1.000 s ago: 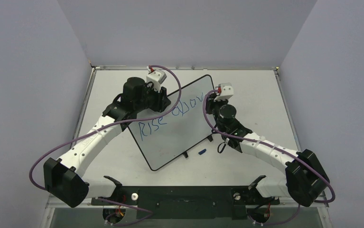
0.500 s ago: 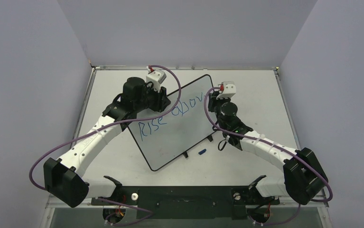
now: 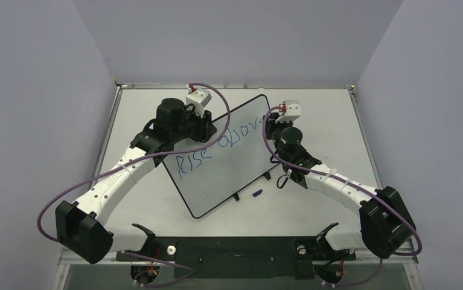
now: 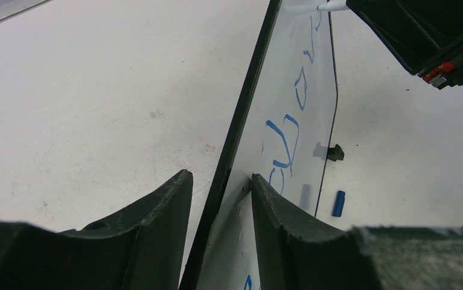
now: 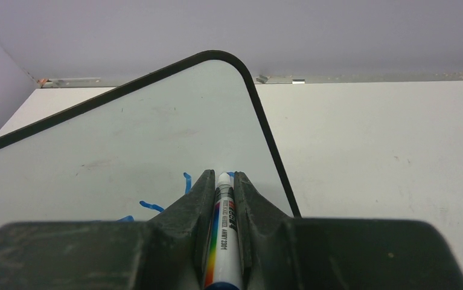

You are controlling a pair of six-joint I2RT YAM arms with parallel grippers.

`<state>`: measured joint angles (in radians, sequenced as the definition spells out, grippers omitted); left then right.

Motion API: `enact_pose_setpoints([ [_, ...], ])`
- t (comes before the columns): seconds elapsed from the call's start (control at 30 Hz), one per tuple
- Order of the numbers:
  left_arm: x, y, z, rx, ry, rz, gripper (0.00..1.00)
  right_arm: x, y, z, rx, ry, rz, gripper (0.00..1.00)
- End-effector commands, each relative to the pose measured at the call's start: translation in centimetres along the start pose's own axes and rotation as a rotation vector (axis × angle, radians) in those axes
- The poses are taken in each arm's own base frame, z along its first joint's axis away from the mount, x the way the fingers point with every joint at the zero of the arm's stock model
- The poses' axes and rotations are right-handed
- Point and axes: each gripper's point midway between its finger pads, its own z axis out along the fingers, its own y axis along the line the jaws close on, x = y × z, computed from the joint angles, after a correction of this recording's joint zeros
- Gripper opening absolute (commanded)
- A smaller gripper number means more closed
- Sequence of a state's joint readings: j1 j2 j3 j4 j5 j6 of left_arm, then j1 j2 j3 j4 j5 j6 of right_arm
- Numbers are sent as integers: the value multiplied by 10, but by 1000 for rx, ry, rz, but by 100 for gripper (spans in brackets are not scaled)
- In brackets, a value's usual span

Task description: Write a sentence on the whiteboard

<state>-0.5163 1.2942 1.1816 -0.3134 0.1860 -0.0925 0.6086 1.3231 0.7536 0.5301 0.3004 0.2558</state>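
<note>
The right gripper (image 5: 224, 179) is clamped tight on a white marker (image 5: 222, 235), whose tip meets the whiteboard (image 5: 126, 139) near its top right corner, just past the last blue stroke. The left gripper (image 4: 220, 181) is closed part-way on the board's black-framed upper left edge, 1 finger on each face, steadying it on the table (image 3: 313, 115). The sentence (image 3: 191, 162) so far reads "Rise abov" in 1 slanted line. I judge about half is written, with that word's ending and the rest left. Both arms reach forward, elbows outward, wrists converging on the board's far edge.
</note>
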Motion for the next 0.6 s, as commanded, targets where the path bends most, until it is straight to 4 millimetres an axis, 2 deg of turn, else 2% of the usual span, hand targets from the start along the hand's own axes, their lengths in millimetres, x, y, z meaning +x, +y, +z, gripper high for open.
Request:
enact_pose_setpoints([
  [0.0,-44,-11,-11,36,-148,48,0,-19,16,3,-67,-55,78,0],
  [0.23,-44,-11,-11,37,-149,48,0,-11,19,-1,-91,-39,113,0],
  [0.57,-44,-11,-11,34,-151,48,0,10,12,-7,-73,-4,117,0],
])
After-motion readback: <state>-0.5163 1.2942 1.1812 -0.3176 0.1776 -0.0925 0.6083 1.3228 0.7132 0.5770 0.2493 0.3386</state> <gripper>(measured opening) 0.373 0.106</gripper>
